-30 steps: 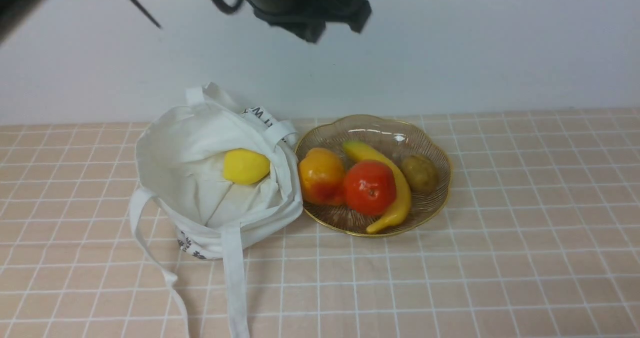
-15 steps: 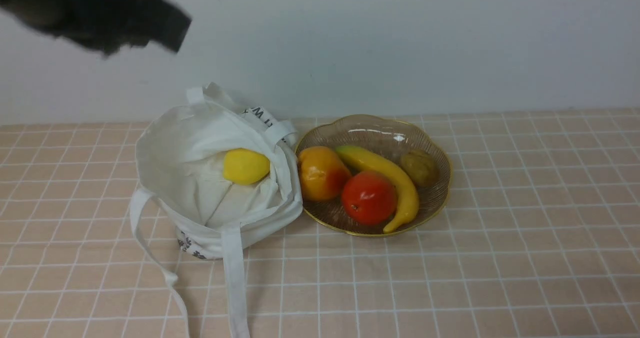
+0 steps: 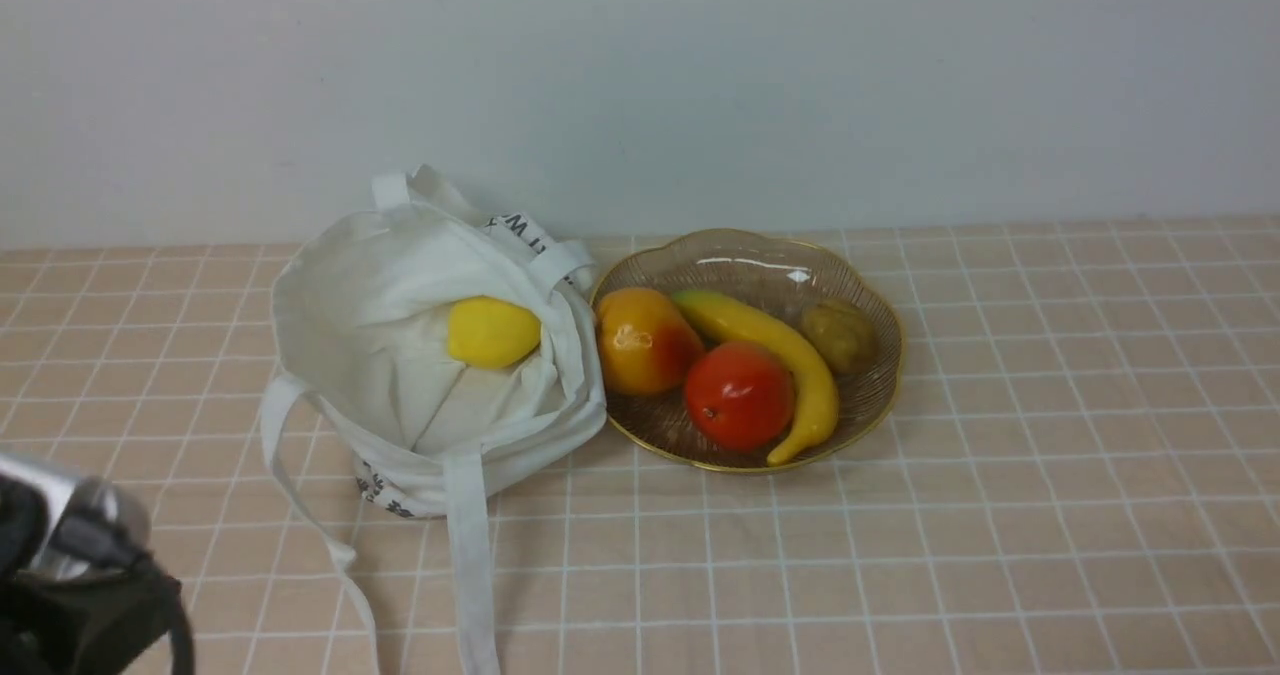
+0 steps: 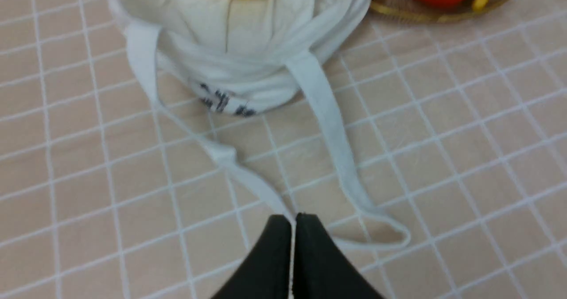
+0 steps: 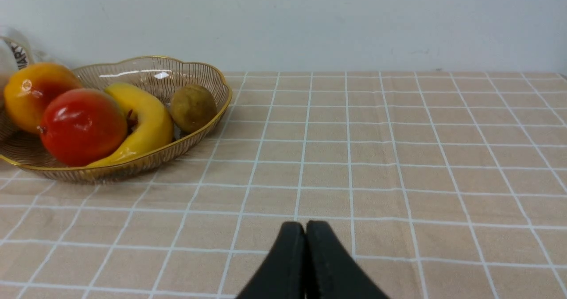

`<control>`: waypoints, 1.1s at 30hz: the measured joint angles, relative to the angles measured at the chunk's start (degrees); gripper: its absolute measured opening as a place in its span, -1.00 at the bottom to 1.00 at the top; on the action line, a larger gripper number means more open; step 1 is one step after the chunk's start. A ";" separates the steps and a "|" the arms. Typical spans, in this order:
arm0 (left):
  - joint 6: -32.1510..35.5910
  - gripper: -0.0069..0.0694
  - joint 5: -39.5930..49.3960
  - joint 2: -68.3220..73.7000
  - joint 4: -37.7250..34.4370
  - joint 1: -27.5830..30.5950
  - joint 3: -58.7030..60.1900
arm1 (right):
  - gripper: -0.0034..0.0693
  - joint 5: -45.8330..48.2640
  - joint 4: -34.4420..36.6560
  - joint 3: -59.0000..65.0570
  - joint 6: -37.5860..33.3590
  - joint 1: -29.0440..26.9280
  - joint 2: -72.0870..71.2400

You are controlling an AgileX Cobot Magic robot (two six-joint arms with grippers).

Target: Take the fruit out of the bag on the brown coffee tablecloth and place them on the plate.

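The white bag (image 3: 420,375) stands open on the brown grid tablecloth (image 3: 1000,515), with a yellow lemon (image 3: 492,332) inside. The glass plate (image 3: 870,395) to its right holds a red-orange round fruit (image 3: 738,396), an orange-yellow fruit (image 3: 642,341), a banana (image 3: 790,355) and a small brown fruit (image 3: 838,335). My left gripper (image 4: 293,217) is shut and empty, above the cloth near the bag's straps (image 4: 330,130), in front of the bag. My right gripper (image 5: 305,224) is shut and empty over bare cloth, to the right of the plate (image 5: 186,75).
A pale wall (image 3: 800,85) runs behind the table. The bag's long straps (image 3: 468,565) trail toward the front edge. Part of my left arm (image 3: 70,575) shows at the lower left corner of the front view.
My left arm swung from above the plate, across the top left, down to the lower left corner. The fruits in the plate shifted and settled; the banana lies differently.
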 joint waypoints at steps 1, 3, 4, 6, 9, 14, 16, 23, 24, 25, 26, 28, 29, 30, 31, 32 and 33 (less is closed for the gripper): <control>-0.75 -0.84 -3.97 -1.97 0.23 0.00 2.40 | -0.94 0.00 0.00 0.00 0.00 0.00 0.00; -1.34 -0.84 -9.06 -4.34 0.72 0.00 5.50 | -0.94 0.00 0.00 0.00 0.00 0.00 0.00; -1.56 -0.84 -10.45 -5.52 0.93 0.00 6.45 | -0.94 0.00 0.00 0.00 0.00 0.00 0.00; -1.68 -0.84 -13.32 -7.64 1.19 0.00 8.75 | -0.94 0.00 0.00 0.00 0.00 0.00 0.00; -1.88 -0.84 -14.30 -9.41 1.24 0.00 11.48 | -0.94 0.00 0.00 0.00 0.00 0.00 0.00; -2.00 -0.84 -14.25 -9.55 1.42 0.00 13.12 | -0.94 0.00 0.00 0.00 0.00 0.00 0.00; -2.00 -0.84 -14.20 -9.55 1.44 0.00 13.23 | -0.94 0.00 0.00 0.00 0.00 0.00 0.00; -2.00 -0.84 -14.20 -9.55 1.44 0.00 13.54 | -0.94 0.00 0.00 0.00 0.00 0.00 0.00; -2.00 -0.84 -14.20 -9.55 1.44 0.00 13.56 | -0.94 0.00 0.00 0.00 0.00 0.00 0.00; -2.00 -0.84 -14.20 -9.55 1.44 0.00 13.56 | -0.94 0.00 0.00 0.00 0.00 0.00 0.00; -1.39 -0.84 -14.20 -9.55 1.55 0.00 13.56 | -0.94 0.00 0.00 0.00 0.00 0.00 0.00; -0.27 -0.84 -14.20 -9.55 1.50 0.00 13.56 | -0.94 0.00 0.00 0.00 0.00 0.00 0.00; 0.80 -0.84 -14.20 -9.64 1.20 0.24 13.56 | -0.94 0.00 0.00 0.00 0.00 0.00 0.00; 1.29 -0.84 -14.20 -9.94 0.80 0.64 13.56 | -0.94 0.00 0.00 0.00 0.00 0.00 0.00; 2.90 -0.84 -14.20 -11.35 -0.60 1.83 13.56 | -0.94 0.00 0.00 0.00 0.00 0.00 0.00; 3.15 -0.84 -14.20 -11.35 -0.60 2.04 13.56 | -0.94 0.00 0.00 0.00 0.00 0.00 0.00; 5.19 -0.84 -14.26 -13.21 -2.18 3.80 13.56 | -0.94 0.00 0.00 0.00 0.00 0.00 0.00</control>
